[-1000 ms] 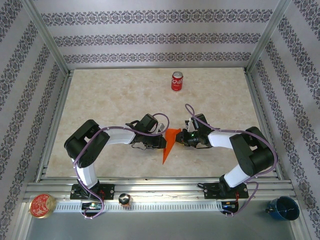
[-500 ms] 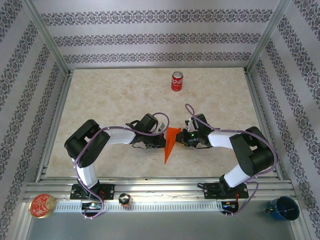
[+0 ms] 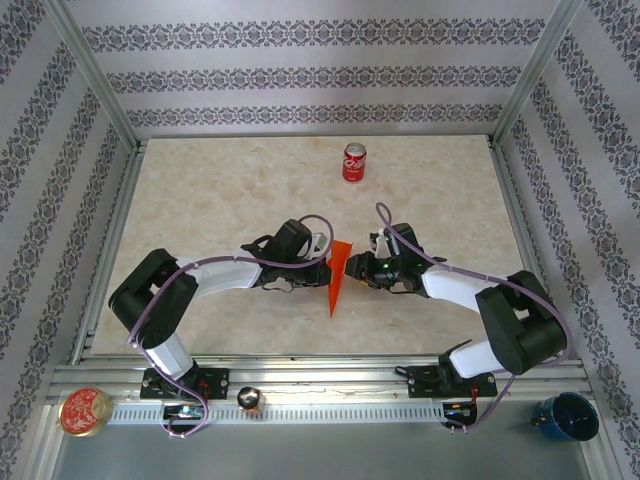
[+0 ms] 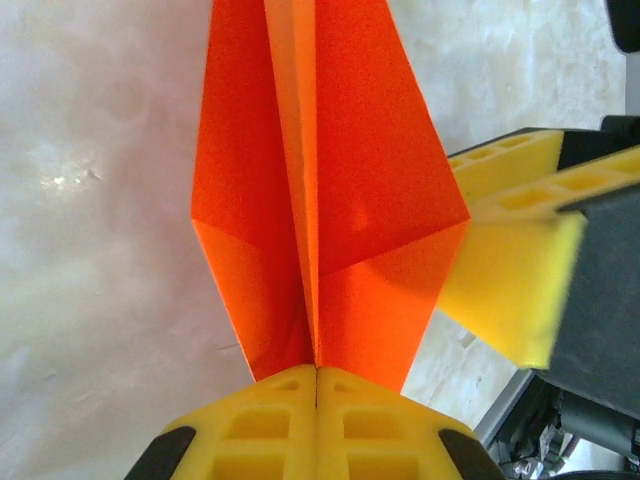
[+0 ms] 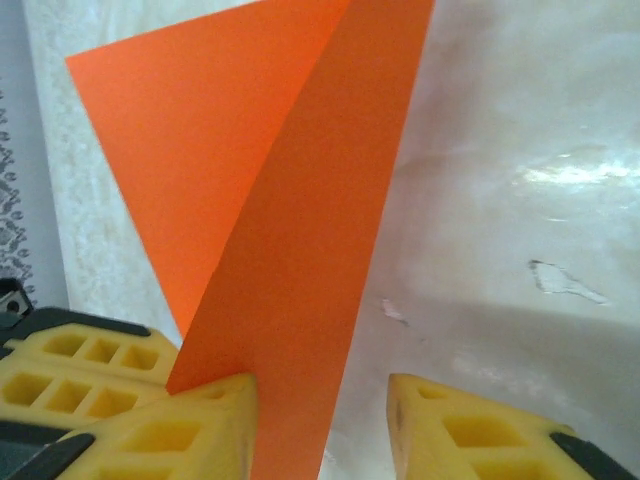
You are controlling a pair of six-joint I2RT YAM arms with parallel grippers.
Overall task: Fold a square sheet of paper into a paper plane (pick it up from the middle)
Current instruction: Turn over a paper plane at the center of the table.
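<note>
The paper plane (image 3: 338, 279) is a slim bright orange dart with a centre crease, held off the marble table (image 3: 220, 200) between the two arms. My left gripper (image 3: 322, 266) is shut on its centre fold (image 4: 318, 190), the yellow pads (image 4: 270, 410) pressed together. My right gripper (image 3: 358, 268) stands open on the other side. One orange flap (image 5: 300, 250) runs down between its fingers and lies against the left finger (image 5: 190, 430); the other finger (image 5: 450, 420) stands apart from the paper.
A red soda can (image 3: 354, 162) stands upright at the back of the table. Aluminium rails (image 3: 110, 240) frame the table's sides. A round tin (image 3: 84, 411) and a blue cup (image 3: 566, 416) sit beyond the near edge.
My right gripper has opened its jaws on the paper. Both arms have stretched forward a little, and the plane has shifted slightly away from the near edge.
</note>
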